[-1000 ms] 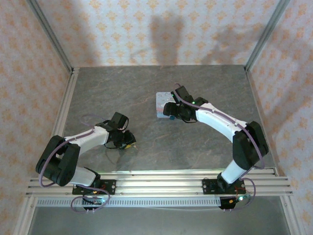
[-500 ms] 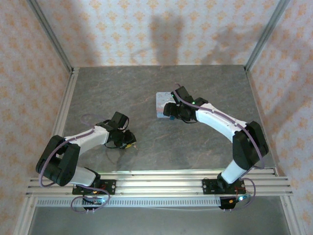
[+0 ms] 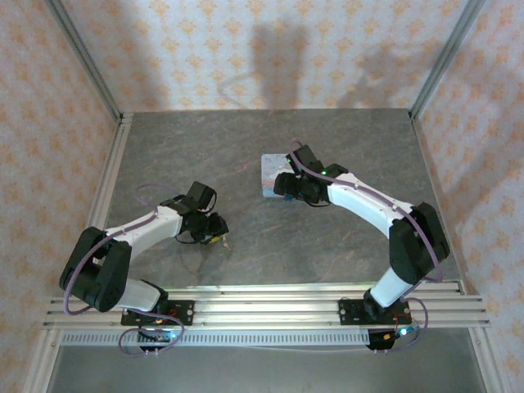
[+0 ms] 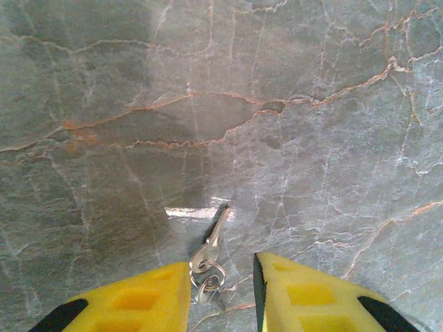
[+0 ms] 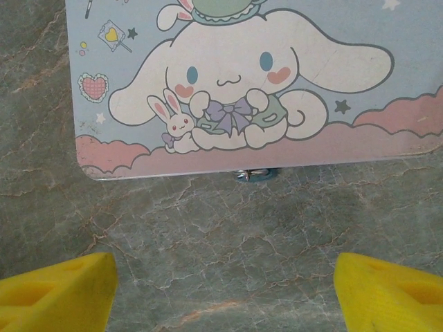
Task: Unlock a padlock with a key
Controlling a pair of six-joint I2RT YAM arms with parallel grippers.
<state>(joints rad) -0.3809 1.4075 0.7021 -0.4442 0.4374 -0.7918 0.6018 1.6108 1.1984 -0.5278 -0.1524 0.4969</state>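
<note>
A grey marbled table [image 3: 246, 139] stands between papered walls. By my judgement the task is barely begun. One key [image 4: 213, 241] lies flat toward 7 o'clock of centre, its blade pointing to 1 o'clock, with the left gripper [image 4: 221, 280] spread astride its ring and gripping nothing. The padlock [image 5: 235, 83] lies toward 12 o'clock, and the right gripper [image 5: 225, 283] is spread wide just beside it. There are two keys, one padlock and two grippers.

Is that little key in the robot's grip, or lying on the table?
Lying on the table: the key rests flat, its ring between the left gripper's open fingers.
</note>
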